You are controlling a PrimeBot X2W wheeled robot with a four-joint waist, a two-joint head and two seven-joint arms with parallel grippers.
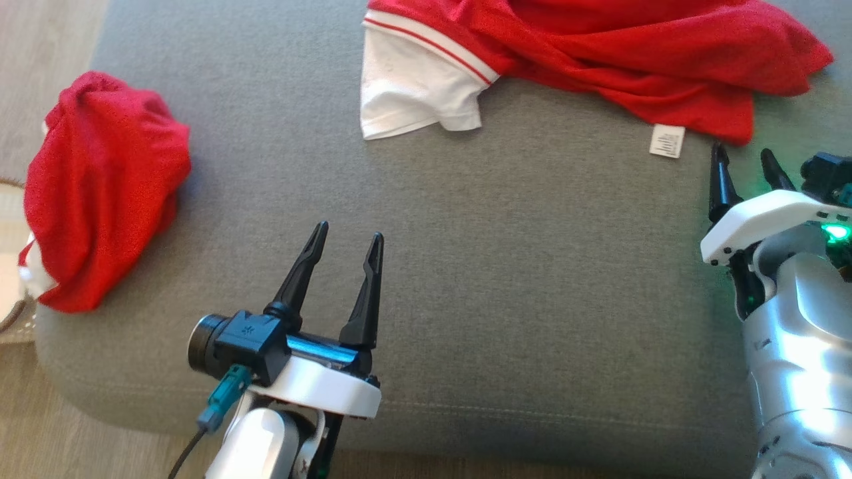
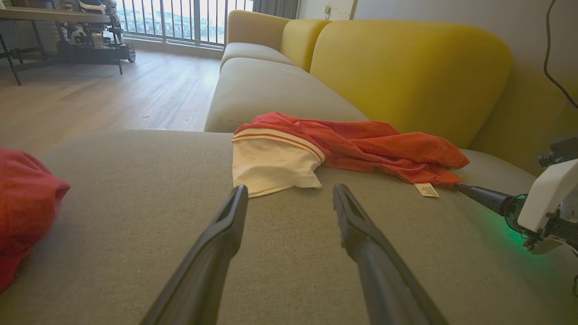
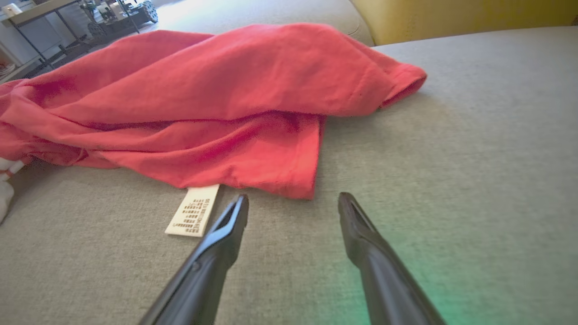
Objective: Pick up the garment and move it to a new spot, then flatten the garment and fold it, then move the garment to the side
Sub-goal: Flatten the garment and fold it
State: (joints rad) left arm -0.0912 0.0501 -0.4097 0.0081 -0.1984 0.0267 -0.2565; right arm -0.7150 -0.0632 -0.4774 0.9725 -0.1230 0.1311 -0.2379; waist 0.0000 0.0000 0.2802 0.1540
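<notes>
head view: the garment (image 1: 599,60), red with a white sleeve (image 1: 413,86) trimmed in red stripes, lies crumpled along the far edge of the grey sofa seat (image 1: 506,266). its care label (image 1: 667,141) sticks out from the near hem onto the fabric. the left gripper (image 1: 351,231) hovers over the near middle of the seat, fingers spread wide and holding nothing, well apart from the garment. the right gripper (image 1: 742,152) sits at the right side, also spread wide and empty, its tips just beside the label and the red hem. a second red garment (image 1: 106,193) lies bunched at the seat's left edge, with wooden floor (image 1: 40,439) beyond it.

left wrist view: the left gripper (image 2: 290,188) points at the white sleeve (image 2: 271,162), a gap of bare seat between them. the garment (image 2: 375,144) stretches to the right in front of a yellow backrest (image 2: 406,67). one dark finger (image 2: 485,197) of the right gripper reaches in from the right, its tip close to the label (image 2: 426,190). the second red garment (image 2: 22,212) shows at the left edge.

right wrist view: the right gripper (image 3: 293,198) stands wide open just short of the garment (image 3: 226,99). its left fingertip is beside the care label (image 3: 193,211). whether it touches the cloth i cannot tell. a green glow falls on the seat (image 3: 474,158) near the fingers.
</notes>
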